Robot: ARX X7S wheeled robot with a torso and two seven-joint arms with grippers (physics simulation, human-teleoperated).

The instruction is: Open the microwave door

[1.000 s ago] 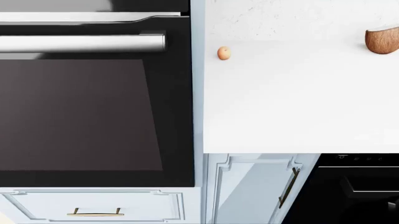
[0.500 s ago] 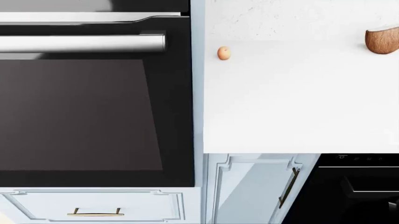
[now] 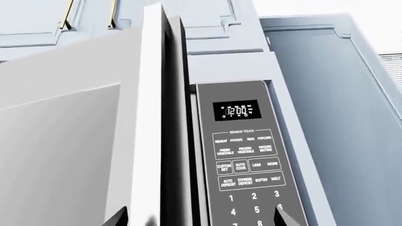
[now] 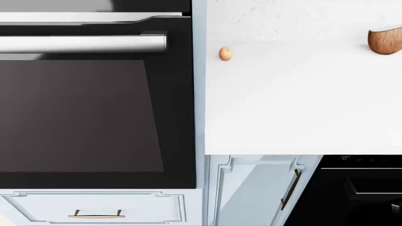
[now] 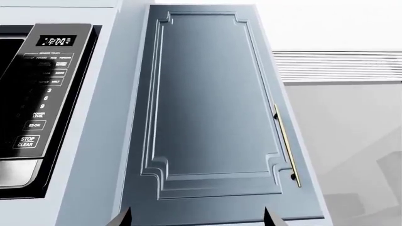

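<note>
Already, door (image 3: 75, 141): I saw it swung ajar, its edge out from the panel (image 3: 245, 155).
Left tool (image 3: 197, 217): spread wide, holding nothing, tips flanking the door edge.
Right tool (image 5: 197, 217): spread, empty, facing a cabinet (image 5: 213, 103).
Worktop (image 4: 301, 103): egg (image 4: 225, 53), bowl (image 4: 384, 40).

Brushed-metal microwave door (image 3: 75, 155), glossy dark control panel (image 3: 246, 160), matt white countertop (image 4: 301, 103), brass cabinet handle (image 5: 287, 146)

Microwave door (image 3: 82, 141) stands ajar, its edge swung clear of the control panel (image 3: 246, 165). Left claw (image 3: 197, 219) fingertips spread apart, one either side of that edge
</note>
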